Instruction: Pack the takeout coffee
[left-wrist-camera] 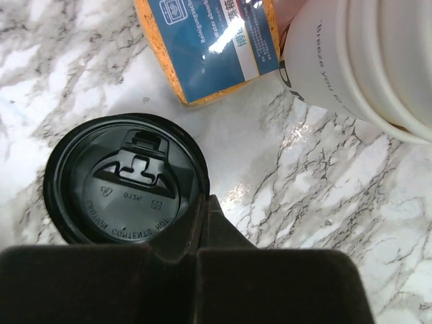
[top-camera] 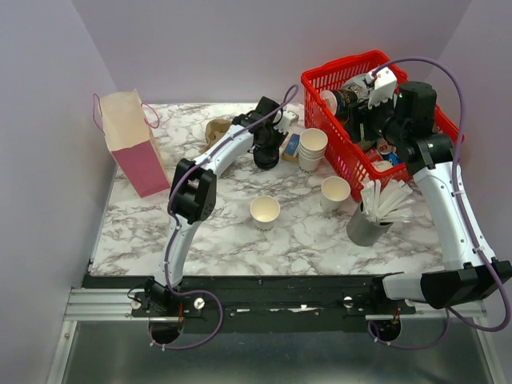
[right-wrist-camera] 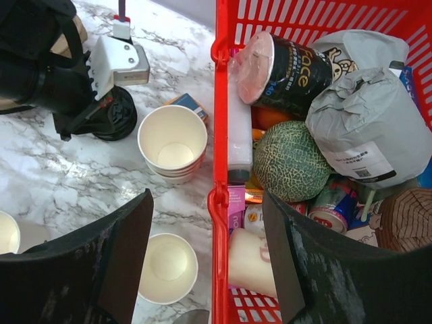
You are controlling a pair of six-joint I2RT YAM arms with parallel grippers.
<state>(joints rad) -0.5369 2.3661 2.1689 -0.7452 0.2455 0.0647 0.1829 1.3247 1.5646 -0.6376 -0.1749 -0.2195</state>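
Paper marks the far left: a pink-and-cream gift bag (top-camera: 128, 144) stands upright on the marble counter (top-camera: 240, 240), well apart from everything else. Its soft walls could fold inward if a cup is lowered off-centre.

Next comes the left pincer (left-wrist-camera: 202, 219), fingers together, with the tips at the near rim of the black lid (left-wrist-camera: 125, 179). I cannot tell whether the rim is actually nipped between them. The lid appears to lie flat on the counter, with no cup wall showing beneath it, so the takeout coffee is not yet assembled. A hold on one thin edge is risky, as the lid could hinge down, twist or slip out on lifting. The sponge (left-wrist-camera: 216, 40) and the stack of nested cups (top-camera: 312, 148) sit just beside it, and a sideways swing could nudge the tall stack over. Two single open cups (top-camera: 265, 212) (top-camera: 335, 192) stand nearer the arms. Both are light and empty, so an uneven press with the lid could tip either one.

The lid is round, glossy moulded plastic with a raised sip tab and embossed lettering. The sponge is a flat orange block with a blue printed label. The cups are smooth white paper, cream inside, with rolled rims. A grey holder (top-camera: 370, 224) bristles with thin white sticks.

At the right, a red plastic lattice basket (right-wrist-camera: 217, 135) is crammed with goods, including a netted green melon (right-wrist-camera: 290, 158). The right pincer (right-wrist-camera: 209, 256) hangs over its rim, fingers apart and empty.
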